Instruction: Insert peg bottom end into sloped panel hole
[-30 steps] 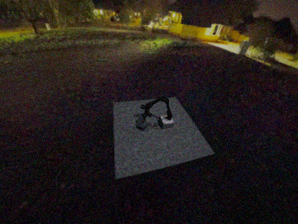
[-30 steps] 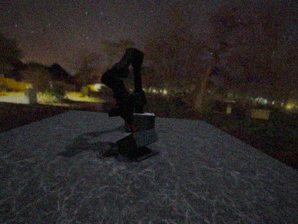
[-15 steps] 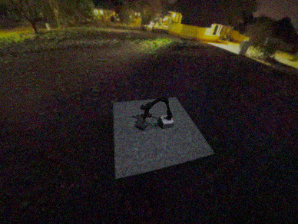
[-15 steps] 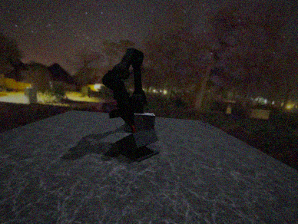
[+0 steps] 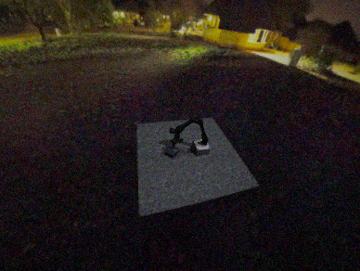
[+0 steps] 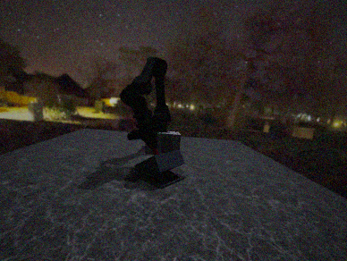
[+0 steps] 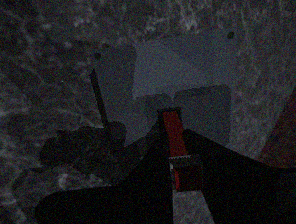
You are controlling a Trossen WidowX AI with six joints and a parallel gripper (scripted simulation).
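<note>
The red peg (image 7: 173, 131) (image 6: 156, 152) is in my gripper (image 7: 175, 136) (image 6: 154, 148) (image 5: 173, 145), which is shut on it with a dark finger on each side. The sloped grey panel (image 7: 165, 75) (image 6: 172, 160) (image 5: 171, 151) is below and in front of the fingers. In the wrist view the peg's far end meets a small dark square outline on the panel, where the hole appears to be. The hole's inside is hidden by the peg, and how deep the peg's end sits cannot be told. The top and exterior views are too dark to show the contact.
A box with a white top (image 5: 201, 148) (image 6: 169, 141) stands at the arm's base, behind the panel in the exterior view. The panel's dark stand (image 6: 163, 179) rests on the grey table (image 5: 186, 186) (image 6: 179, 223). A dark red area shows at the wrist view's right edge.
</note>
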